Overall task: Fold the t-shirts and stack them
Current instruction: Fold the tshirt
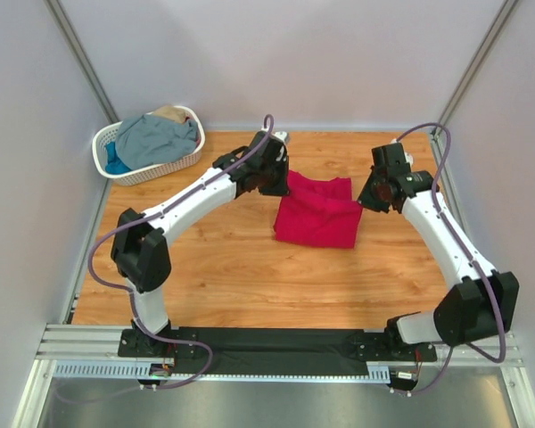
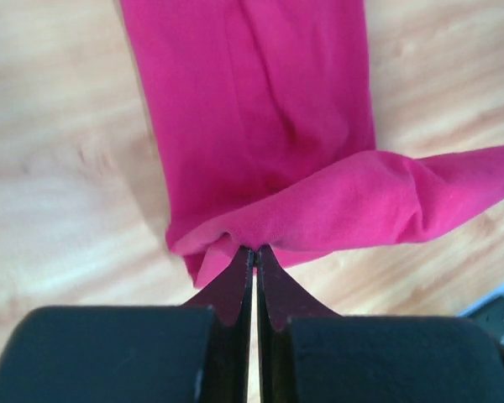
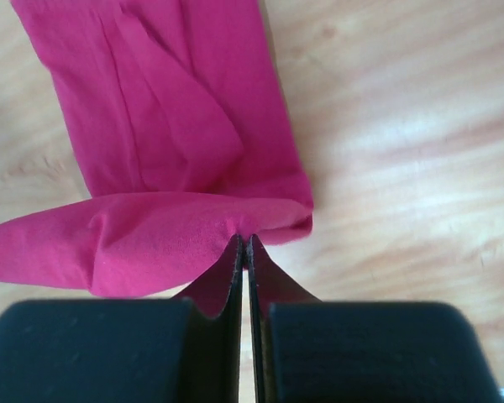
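The crimson-pink t-shirt lies partly folded on the wooden table, mid-back. My left gripper is shut on its far-left edge; the left wrist view shows that edge pinched at the tips and lifted over the flat lower layer. My right gripper is shut on the far-right edge, where the cloth bunches at the tips. A grey-blue t-shirt, a bright blue one and a tan one sit in the basket.
The white lattice basket stands at the back-left corner of the table. Grey walls close in on the left, back and right. The arm bases and a black rail line the near edge.
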Robot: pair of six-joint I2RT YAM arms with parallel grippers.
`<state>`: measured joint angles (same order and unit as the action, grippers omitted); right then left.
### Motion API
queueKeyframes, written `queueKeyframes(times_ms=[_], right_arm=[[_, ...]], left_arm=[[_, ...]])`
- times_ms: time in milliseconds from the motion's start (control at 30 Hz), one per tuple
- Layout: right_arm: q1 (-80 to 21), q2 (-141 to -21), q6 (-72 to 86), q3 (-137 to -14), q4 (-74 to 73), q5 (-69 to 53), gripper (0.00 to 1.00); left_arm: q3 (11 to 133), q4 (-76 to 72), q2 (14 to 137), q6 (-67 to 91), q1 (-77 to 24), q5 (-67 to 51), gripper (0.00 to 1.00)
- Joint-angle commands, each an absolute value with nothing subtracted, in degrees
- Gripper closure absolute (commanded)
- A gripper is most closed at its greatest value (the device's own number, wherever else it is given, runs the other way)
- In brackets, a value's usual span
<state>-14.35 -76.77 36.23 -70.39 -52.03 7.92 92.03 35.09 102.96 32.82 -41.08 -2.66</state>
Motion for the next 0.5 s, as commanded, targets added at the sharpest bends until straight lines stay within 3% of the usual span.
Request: queueKeyframes(times_ms=[0, 467], right_arm=[[-11.96, -81.82, 32.35, -75.84, -46.86, 6.07, 1.0], [-6.07, -106.24, 27.6, -91.82, -32.78, -4.3, 1.0]], left_arm=[[100.71, 33.75, 107.9, 28.83, -38.59, -3.43, 1.0], [114.95, 17.33, 130.85, 36.37, -29.45, -15.02, 1.0]])
